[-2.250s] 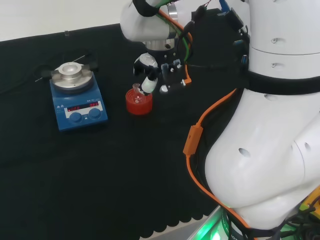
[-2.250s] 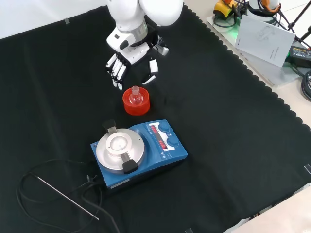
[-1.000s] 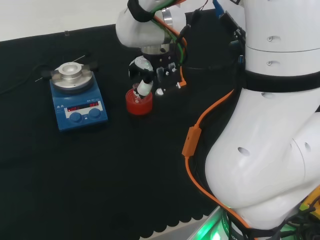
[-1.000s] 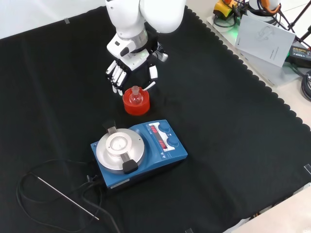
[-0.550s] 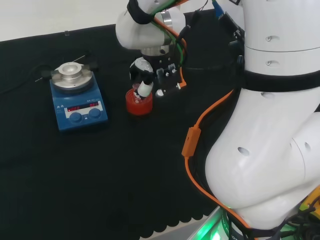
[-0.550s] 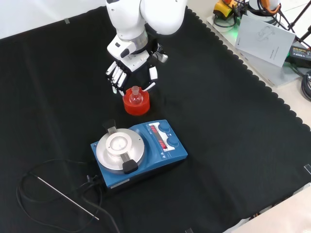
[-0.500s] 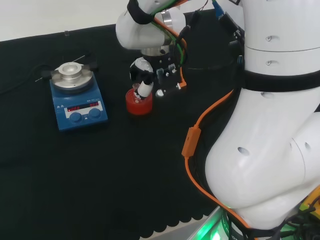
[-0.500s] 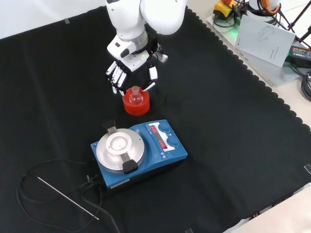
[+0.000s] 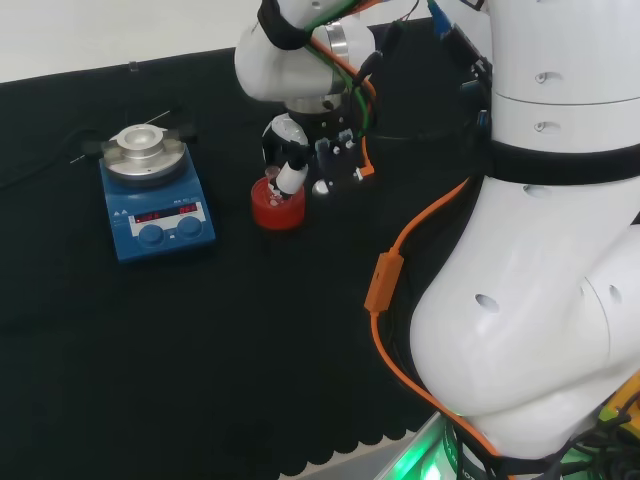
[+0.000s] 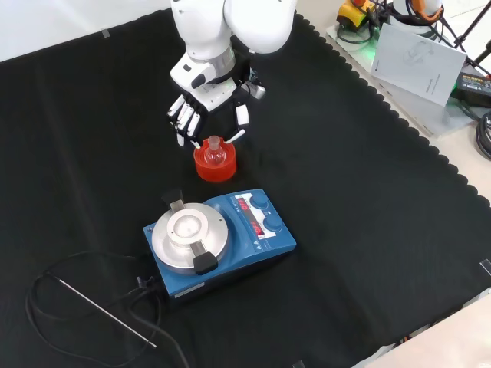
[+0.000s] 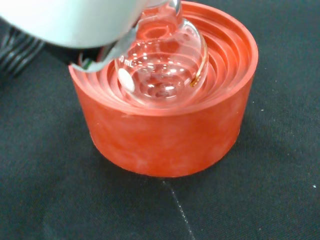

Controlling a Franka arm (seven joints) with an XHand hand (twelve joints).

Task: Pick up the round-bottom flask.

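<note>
The robot hand (image 9: 290, 150) is being held spread just above the round-bottom flask (image 9: 276, 187). In the front view, the neck is being flanked by uncurled fingers (image 10: 182, 121). In the wrist view, the bulb is being cradled in the red ribbed stand (image 11: 165, 125) below; a hand closure off the neck would likely tip the flask.

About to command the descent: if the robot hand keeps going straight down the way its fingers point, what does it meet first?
Probably the round-bottom flask in its red ribbed stand: the robot hand hangs open right above it, its fingers either side of the neck. Depth is unclear.
</note>
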